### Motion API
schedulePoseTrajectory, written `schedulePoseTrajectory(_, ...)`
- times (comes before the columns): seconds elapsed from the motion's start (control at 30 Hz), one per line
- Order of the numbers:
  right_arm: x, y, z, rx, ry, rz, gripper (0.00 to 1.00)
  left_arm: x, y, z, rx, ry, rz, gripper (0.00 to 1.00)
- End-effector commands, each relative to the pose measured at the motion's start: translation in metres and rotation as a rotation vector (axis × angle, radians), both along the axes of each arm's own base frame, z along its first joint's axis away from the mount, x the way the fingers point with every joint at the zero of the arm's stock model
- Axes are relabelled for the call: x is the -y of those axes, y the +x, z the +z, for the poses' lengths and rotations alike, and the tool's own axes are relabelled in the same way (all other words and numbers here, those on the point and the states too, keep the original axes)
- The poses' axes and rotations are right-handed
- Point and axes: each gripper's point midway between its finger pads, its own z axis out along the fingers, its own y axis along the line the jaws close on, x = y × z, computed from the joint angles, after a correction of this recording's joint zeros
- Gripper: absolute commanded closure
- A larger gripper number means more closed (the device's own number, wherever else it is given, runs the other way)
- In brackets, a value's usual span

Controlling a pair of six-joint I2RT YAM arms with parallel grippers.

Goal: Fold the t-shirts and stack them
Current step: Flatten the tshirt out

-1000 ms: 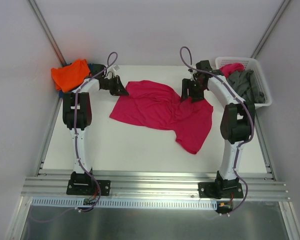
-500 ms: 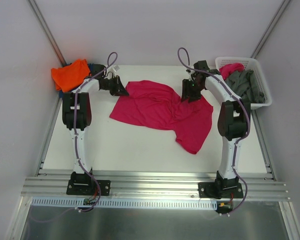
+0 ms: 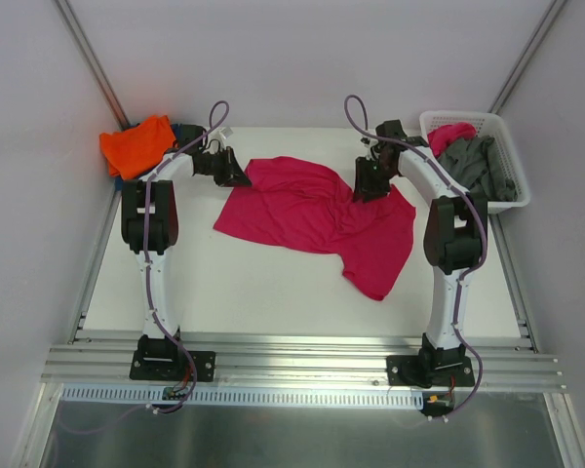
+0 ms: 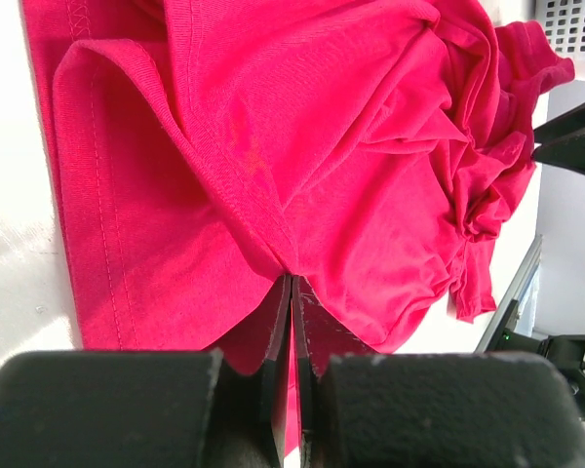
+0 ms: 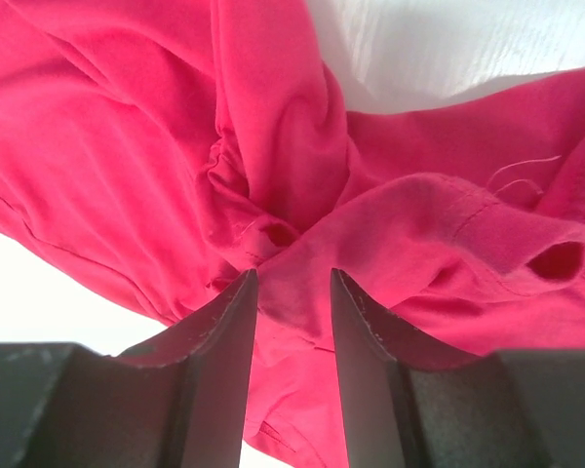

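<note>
A large magenta t-shirt [image 3: 312,210] lies crumpled across the back of the white table [image 3: 224,283]. My left gripper [image 3: 242,178] sits at its far left corner, shut, with a fold of the magenta cloth [image 4: 234,146] pinched at the tips of the left gripper [image 4: 292,278]. At the shirt's far right edge my right gripper [image 3: 369,190] presses down. In the right wrist view the jaws of the right gripper [image 5: 292,278] stand partly apart, astride a bunched ridge of the magenta t-shirt [image 5: 273,127]. An orange t-shirt [image 3: 136,144] lies at the back left, over a dark blue one [image 3: 187,132].
A white lattice basket [image 3: 512,161] stands at the back right corner, holding a grey shirt [image 3: 478,166] and a bit of pink cloth [image 3: 450,132]. Grey walls close in on both sides. The aluminium rail with the arm bases runs along the near edge.
The right gripper has shifted slightly left and down onto the shirt's edge, and its jaws have narrowed around the cloth. The left gripper and the rest of the shirt have stayed put.
</note>
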Motion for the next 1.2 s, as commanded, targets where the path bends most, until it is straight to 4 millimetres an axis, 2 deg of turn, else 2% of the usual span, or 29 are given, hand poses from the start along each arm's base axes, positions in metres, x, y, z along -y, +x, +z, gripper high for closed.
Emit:
schedulePoseTrajectory(0.0, -0.012, -0.012, 0.015, -0.002, 0.037, 0.028, 0.61, 0.000, 0.001, 0.034, 0.081, -0.010, -0.010, 1.00)
schedulePoseTrajectory(0.2, -0.024, -0.026, 0.009, -0.035, 0.047, 0.055, 0.65, 0.000, 0.001, 0.034, 0.079, -0.010, -0.010, 1.00)
schedulePoseTrajectory(0.3, -0.029, -0.028, 0.009, -0.036, 0.051, 0.066, 0.87, 0.000, 0.001, 0.035, 0.082, -0.011, -0.011, 1.00)
schedulePoseTrajectory(0.33, -0.028, -0.027, 0.010, -0.031, 0.050, 0.065, 0.99, 0.000, 0.001, 0.035, 0.082, -0.011, -0.011, 1.00)
schedulePoseTrajectory(0.47, -0.026, -0.024, 0.018, -0.006, 0.038, 0.063, 0.99, 0.000, 0.001, 0.037, 0.084, -0.015, -0.011, 1.00)
schedulePoseTrajectory(0.57, -0.013, -0.019, 0.034, 0.039, 0.020, 0.039, 0.99, 0.001, 0.000, 0.044, 0.095, -0.018, -0.012, 1.00)
schedulePoseTrajectory(0.67, 0.007, -0.010, 0.060, 0.122, 0.002, 0.012, 0.99, -0.002, 0.001, 0.063, 0.136, -0.016, -0.007, 1.00)
schedulePoseTrajectory(0.77, 0.030, 0.001, 0.091, 0.205, 0.000, -0.026, 0.99, -0.010, 0.002, 0.091, 0.201, -0.007, 0.010, 1.00)
schedulePoseTrajectory(0.8, 0.035, 0.003, 0.098, 0.223, -0.004, -0.037, 0.99, -0.013, 0.002, 0.107, 0.238, -0.002, 0.014, 1.00)
schedulePoseTrajectory(0.87, 0.054, 0.011, 0.122, 0.288, -0.011, -0.078, 0.99, -0.028, 0.004, 0.122, 0.275, 0.005, 0.041, 1.00)
schedulePoseTrajectory(0.9, 0.060, 0.014, 0.129, 0.313, -0.017, -0.085, 0.99, -0.032, 0.001, 0.135, 0.301, 0.006, 0.049, 1.00)
schedulePoseTrajectory(0.97, 0.074, 0.019, 0.151, 0.374, -0.023, -0.111, 0.99, -0.046, 0.000, 0.147, 0.324, 0.013, 0.076, 1.00)
schedulePoseTrajectory(1.17, 0.095, 0.020, 0.193, 0.481, -0.015, -0.154, 0.99, -0.082, -0.017, 0.195, 0.422, 0.037, 0.146, 1.00)
